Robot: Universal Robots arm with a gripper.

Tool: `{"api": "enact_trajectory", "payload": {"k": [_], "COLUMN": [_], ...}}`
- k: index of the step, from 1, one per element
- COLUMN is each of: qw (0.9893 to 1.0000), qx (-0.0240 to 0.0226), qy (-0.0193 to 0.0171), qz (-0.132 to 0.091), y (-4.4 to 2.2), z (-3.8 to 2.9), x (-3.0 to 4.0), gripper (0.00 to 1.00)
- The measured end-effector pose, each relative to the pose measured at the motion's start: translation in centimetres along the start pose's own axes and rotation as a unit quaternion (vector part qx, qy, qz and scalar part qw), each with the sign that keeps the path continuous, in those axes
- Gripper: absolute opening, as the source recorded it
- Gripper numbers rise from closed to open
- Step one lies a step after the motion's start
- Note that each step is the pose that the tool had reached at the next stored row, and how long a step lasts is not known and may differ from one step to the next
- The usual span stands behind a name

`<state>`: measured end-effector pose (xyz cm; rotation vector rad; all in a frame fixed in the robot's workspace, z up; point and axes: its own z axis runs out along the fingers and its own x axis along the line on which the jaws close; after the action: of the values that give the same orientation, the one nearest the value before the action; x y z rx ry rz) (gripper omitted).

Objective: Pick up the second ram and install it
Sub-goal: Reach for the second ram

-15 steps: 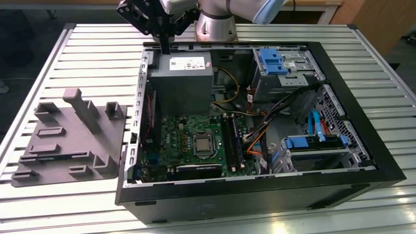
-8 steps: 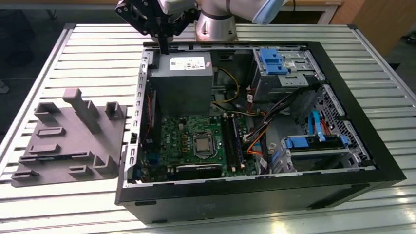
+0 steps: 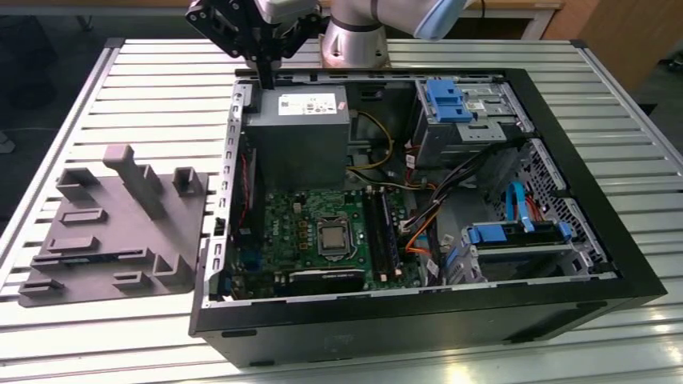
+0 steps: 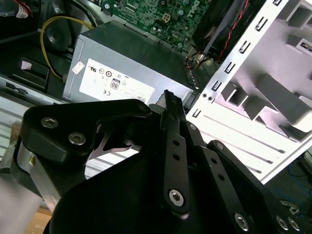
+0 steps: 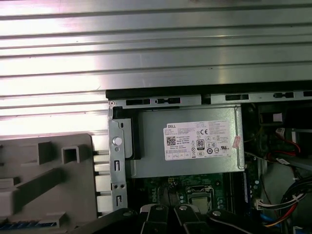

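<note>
My gripper [image 3: 264,78] hangs above the far edge of the open computer case [image 3: 597,264], over the grey power supply [image 3: 299,136]. In the second wrist view its black fingers [image 4: 169,105] are pressed together, shut, with nothing visible between them. The green motherboard [image 3: 309,232] lies in the case nearer the front, well away from the gripper. Its long black slots [image 3: 381,236] run beside the processor. I cannot pick out the second ram; it is hidden or out of view. The grey moulded holder tray [image 3: 117,232] lies outside the case, on the exterior view's left.
The case sits on a slatted metal table [image 3: 139,104]. Blue drive cages [image 3: 453,100] and orange and yellow cables [image 3: 421,232] fill the case on the exterior view's right. The first wrist view has the power supply [image 5: 190,146], the case's rear wall [image 5: 117,161] and the tray [image 5: 44,185].
</note>
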<state>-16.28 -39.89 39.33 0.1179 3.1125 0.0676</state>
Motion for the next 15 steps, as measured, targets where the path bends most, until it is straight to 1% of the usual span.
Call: {"api": "enact_trajectory", "payload": {"k": [15], "qw": [1.0000], "qx": [0.0000], "qy": [0.0000], "qz": [0.000], "y": [-0.03], "z": [-0.01], "x": [0.35], "gripper": [0.11]}}
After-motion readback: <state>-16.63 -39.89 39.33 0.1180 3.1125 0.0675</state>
